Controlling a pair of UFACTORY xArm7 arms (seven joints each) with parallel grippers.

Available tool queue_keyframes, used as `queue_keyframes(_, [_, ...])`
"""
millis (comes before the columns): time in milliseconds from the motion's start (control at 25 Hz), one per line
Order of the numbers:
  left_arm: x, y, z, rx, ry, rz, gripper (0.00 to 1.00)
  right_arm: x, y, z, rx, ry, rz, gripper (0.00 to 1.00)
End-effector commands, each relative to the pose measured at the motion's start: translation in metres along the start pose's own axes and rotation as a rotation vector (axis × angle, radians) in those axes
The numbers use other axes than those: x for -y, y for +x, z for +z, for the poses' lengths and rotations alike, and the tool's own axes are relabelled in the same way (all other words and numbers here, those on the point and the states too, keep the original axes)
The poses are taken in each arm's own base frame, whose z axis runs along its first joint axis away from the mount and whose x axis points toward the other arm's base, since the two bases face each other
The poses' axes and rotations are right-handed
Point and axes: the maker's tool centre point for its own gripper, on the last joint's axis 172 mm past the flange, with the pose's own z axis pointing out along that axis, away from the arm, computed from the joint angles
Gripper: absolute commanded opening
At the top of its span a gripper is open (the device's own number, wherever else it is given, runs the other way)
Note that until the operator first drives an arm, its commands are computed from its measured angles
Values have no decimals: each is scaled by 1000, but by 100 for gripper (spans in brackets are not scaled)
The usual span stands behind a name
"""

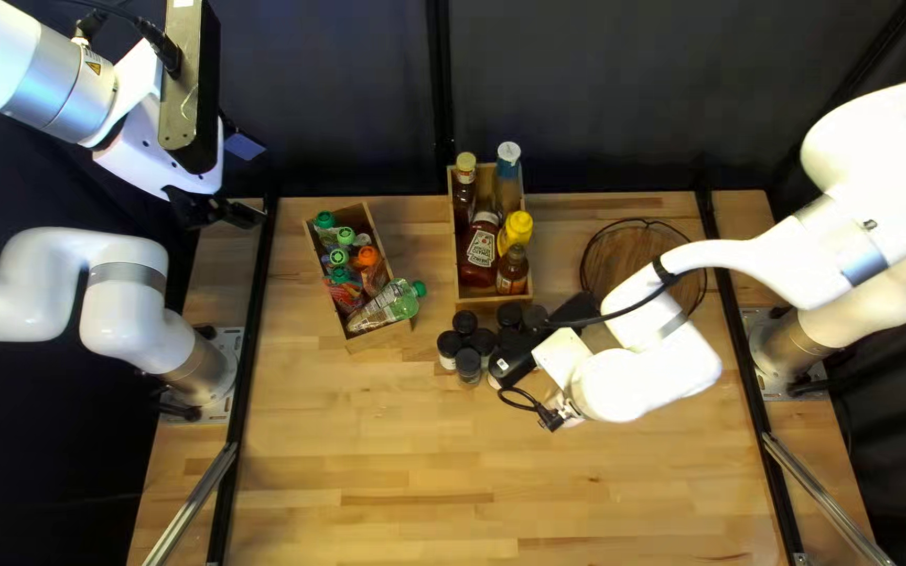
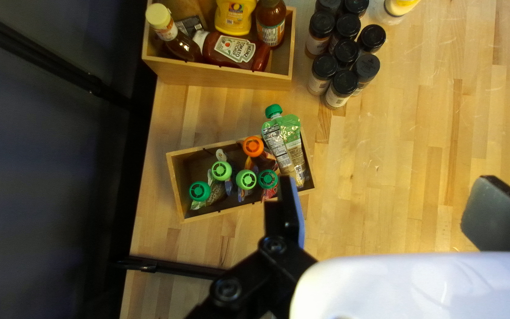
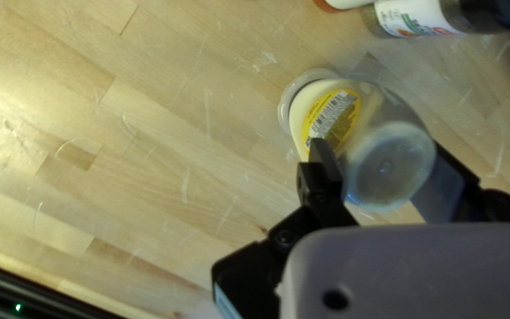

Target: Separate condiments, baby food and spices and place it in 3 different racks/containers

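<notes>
In the top left view my left gripper (image 1: 252,180) hangs high near the curtain; in its wrist view the left gripper (image 2: 388,218) stands open and empty. Baby food pouches (image 1: 340,258) fill a wooden box (image 1: 379,335). Sauce bottles (image 1: 481,247) stand in another wooden box (image 1: 492,300). Black-lidded spice jars (image 1: 468,362) cluster just below that box. My right gripper (image 1: 514,360) is low beside the jars, its fingertips hidden there. In its wrist view, the right gripper (image 3: 391,171) is shut on a pale, yellow-labelled container (image 3: 343,109), whose clear end faces the camera.
A round wooden board with a dark wire rim (image 1: 616,262) lies behind my right arm. Black rails (image 1: 254,304) run along the table's sides. In the right wrist view, a spice jar (image 3: 414,16) is ahead of the gripper.
</notes>
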Motion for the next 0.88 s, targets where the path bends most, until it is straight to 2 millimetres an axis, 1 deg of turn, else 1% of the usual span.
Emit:
queue_keyframes(40, [0, 0, 0, 0, 0, 0, 100, -2, 21, -48, -18, 39, -80, 0])
queue_keyframes(80, [0, 0, 0, 0, 0, 0, 100, -3, 27, -54, -20, 44, -93, 0])
queue_keyframes(160, [0, 0, 0, 0, 0, 0, 100, -5, 47, -69, -23, 61, -137, 0])
queue_keyframes(240, [0, 0, 0, 0, 0, 0, 100, -7, 73, -79, -18, 79, -176, 0])
queue_keyframes(280, [0, 0, 0, 0, 0, 0, 100, -8, 82, -81, -15, 87, -188, 0])
queue_keyframes(320, [0, 0, 0, 0, 0, 0, 100, -10, 101, -83, -7, 104, -215, 0])
queue_keyframes(400, [0, 0, 0, 0, 0, 0, 100, -14, 128, -84, 9, 131, -251, 0])
queue_keyframes(440, [0, 0, 0, 0, 0, 0, 100, -18, 145, -85, 18, 149, -271, 0])
queue_keyframes(480, [0, 0, 0, 0, 0, 0, 100, -20, 154, -85, 23, 159, -282, 0])
queue_keyframes(520, [0, 0, 0, 0, 0, 0, 100, -25, 176, -85, 35, 182, -307, 0])
queue_keyframes(560, [0, 0, 0, 0, 0, 0, 100, -29, 190, -83, 43, 202, -326, 0])
queue_keyframes(680, [0, 0, 0, 0, 0, 0, 100, -36, 222, -78, 60, 243, -373, 0])
queue_keyframes(720, [0, 0, 0, 0, 0, 0, 100, -42, 239, -74, 64, 261, -396, 0])
queue_keyframes(840, [0, 0, 0, 0, 0, 0, 100, -50, 270, -64, 65, 303, -442, 0])
queue_keyframes(880, [0, 0, 0, 0, 0, 0, 100, -51, 276, -61, 65, 311, -452, 0])
